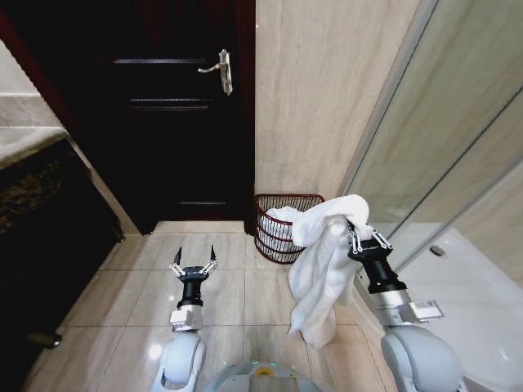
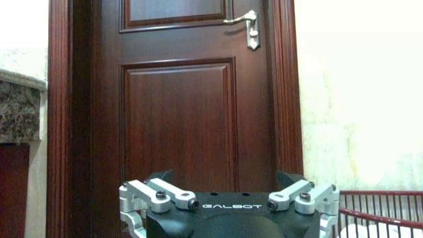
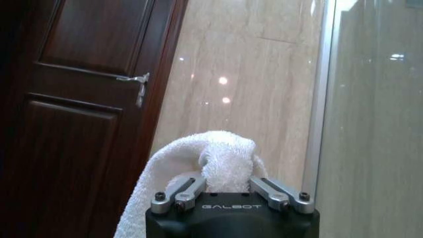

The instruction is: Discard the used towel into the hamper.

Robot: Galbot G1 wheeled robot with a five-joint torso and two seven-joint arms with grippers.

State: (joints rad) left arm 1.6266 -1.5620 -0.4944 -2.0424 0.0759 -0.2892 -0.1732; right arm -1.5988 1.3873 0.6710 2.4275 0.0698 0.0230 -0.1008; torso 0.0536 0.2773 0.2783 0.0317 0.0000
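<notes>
Right hand (image 1: 357,230) is clenched on the towel (image 1: 320,273), held up just beside the hamper (image 1: 282,229), which stands on the floor against the wall w/ white cloth already inside. Left hand (image 1: 194,263) is released, idle over the floor. Risk: the long tail hangs outside the rim, so if let go here it may drape over the edge or slide to the floor, maybe tipping the light basket.

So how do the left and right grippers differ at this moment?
The right gripper is shut on the white towel, which drapes from it beside the hamper; the left gripper holds nothing, its fingers spread open. The right gripper is raised next to the hamper's rim; the left sits lower over the floor tiles. Both point forward.
</notes>
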